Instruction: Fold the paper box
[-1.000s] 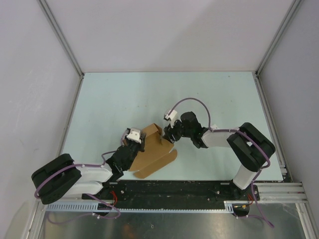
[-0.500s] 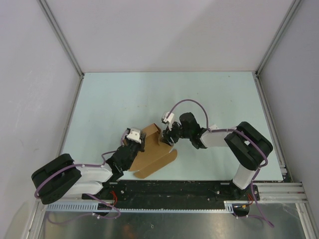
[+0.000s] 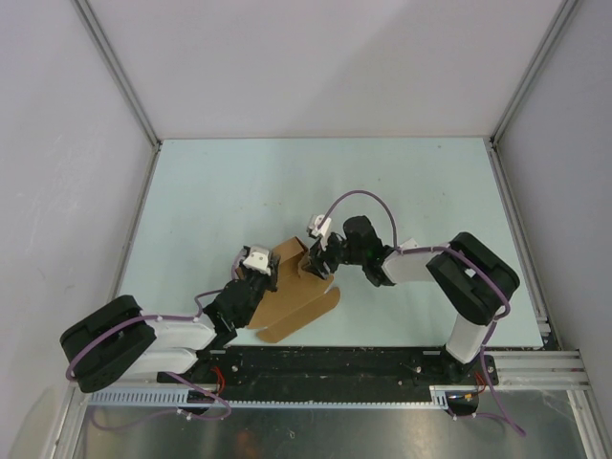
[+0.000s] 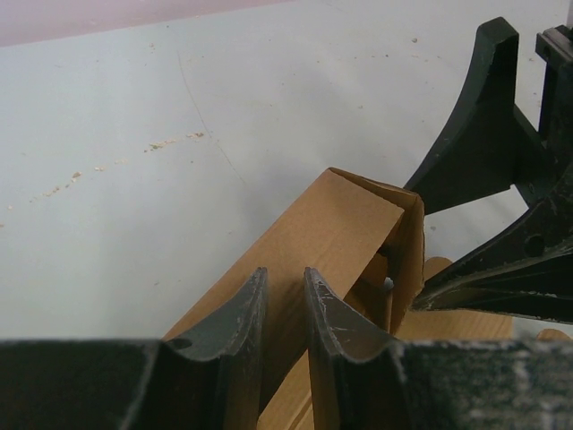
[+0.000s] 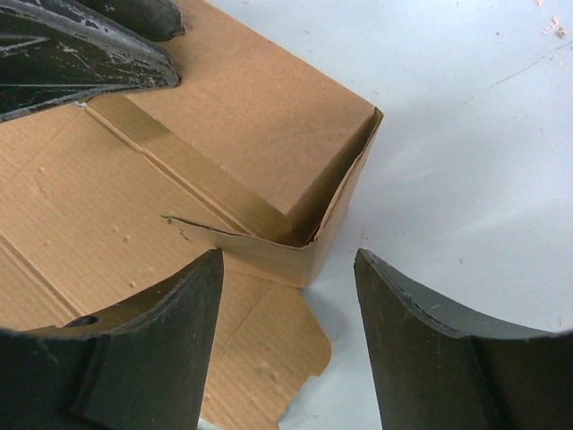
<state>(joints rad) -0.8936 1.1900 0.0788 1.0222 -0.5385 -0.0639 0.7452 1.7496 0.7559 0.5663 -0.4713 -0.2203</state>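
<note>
On the table [image 3: 382,182], left fingers [image 4: 235,315] pinch the half-folded paper box [image 4: 336,224].

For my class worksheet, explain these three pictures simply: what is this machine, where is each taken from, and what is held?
Two robot arms are bolted at the near edge of a pale table. The wide picture looks down from above. The other two come from a camera on each wrist, so the dark prongs there belong to that arm itself. On the table lies a brown cardboard sheet, the paper box, partly folded, with one wall standing up. The left claw pinches that upright wall. The right claw is open near the raised corner, holding nothing.
</note>
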